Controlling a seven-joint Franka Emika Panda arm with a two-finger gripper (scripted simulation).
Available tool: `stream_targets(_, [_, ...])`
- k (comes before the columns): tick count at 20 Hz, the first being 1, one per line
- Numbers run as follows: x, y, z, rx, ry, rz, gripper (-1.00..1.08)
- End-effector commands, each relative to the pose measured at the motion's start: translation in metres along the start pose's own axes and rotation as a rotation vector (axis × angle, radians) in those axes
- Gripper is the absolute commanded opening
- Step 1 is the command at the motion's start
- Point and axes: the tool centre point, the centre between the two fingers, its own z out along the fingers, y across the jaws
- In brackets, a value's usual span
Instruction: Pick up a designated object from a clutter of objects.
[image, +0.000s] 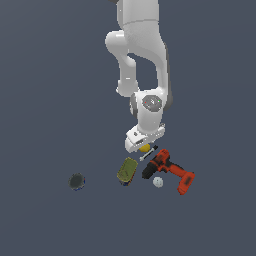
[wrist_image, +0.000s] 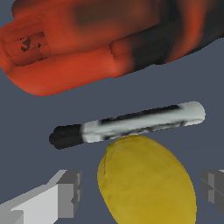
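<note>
Wrist view alone — end effector (wrist_image: 140, 192) fingers spread either side of lemon (wrist_image: 146, 181), marker (wrist_image: 129, 124) beside.

Arm lowered, end effector (wrist_image: 140, 192) fingers spread apart.

Lemon (image: 145, 148) mostly hidden under gripper (image: 144, 146); drill (wrist_image: 100, 39) cut by wrist-view edge.

1. The floor (image: 45, 70) is the only thing here that is not part of the job.
2. It is flat and smooth, and it is dark grey-blue all over.
3. In the exterior view it goes out to every edge, from 12 o'clock round to 6 o'clock and back again.
4. In the wrist view the same grey-blue floor (wrist_image: 192, 74) shows in bare patches.
</note>
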Motion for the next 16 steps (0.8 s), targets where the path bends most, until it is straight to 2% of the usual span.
stream_targets(1, [0.0005,0.0002,0.0051,-0.001,0.001,0.000,1.00])
stream_targets(3, [0.0005,0.0003,0.0061,-0.001,0.001,0.000,1.00])
stream_targets(4, [0.0005,0.0003,0.0061,-0.001,0.001,0.000,-1.00])
stream_targets(16, [0.0006,0.0013,0.0043,-0.001,0.002,0.000,-1.00])
